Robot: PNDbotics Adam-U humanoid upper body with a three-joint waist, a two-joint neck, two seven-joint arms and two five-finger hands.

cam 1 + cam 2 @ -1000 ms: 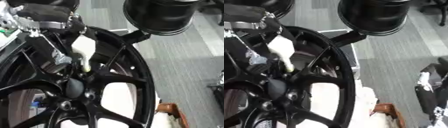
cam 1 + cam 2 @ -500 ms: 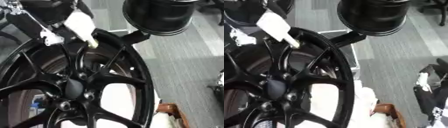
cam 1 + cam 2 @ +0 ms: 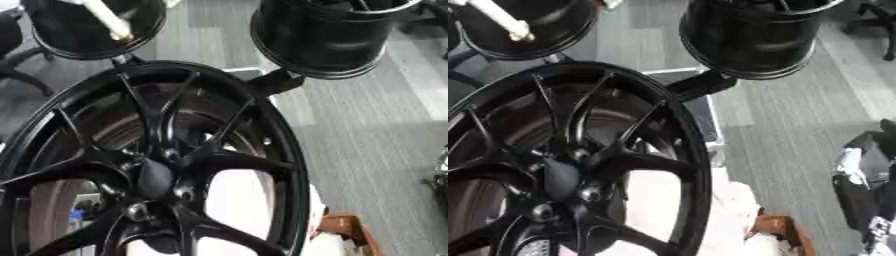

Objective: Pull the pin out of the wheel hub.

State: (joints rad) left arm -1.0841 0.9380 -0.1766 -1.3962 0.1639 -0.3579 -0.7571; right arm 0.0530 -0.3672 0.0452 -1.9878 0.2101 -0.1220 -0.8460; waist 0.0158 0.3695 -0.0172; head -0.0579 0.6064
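Two black wheel barrels are standing beyond the near wheel, one upper left point(image 3: 92, 30), one upper right point(image 3: 324, 37). Grey floor point(image 3: 367, 130) is showing right; a brown object point(image 3: 346, 230) is lying low.

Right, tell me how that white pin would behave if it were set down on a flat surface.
The white pin looks like a wide, angular head on a slim stem, so it is probably stiff and not apt to roll far if laid flat. Its narrow stem suggests it would tip if stood on end. It seems light beside the black wheel.
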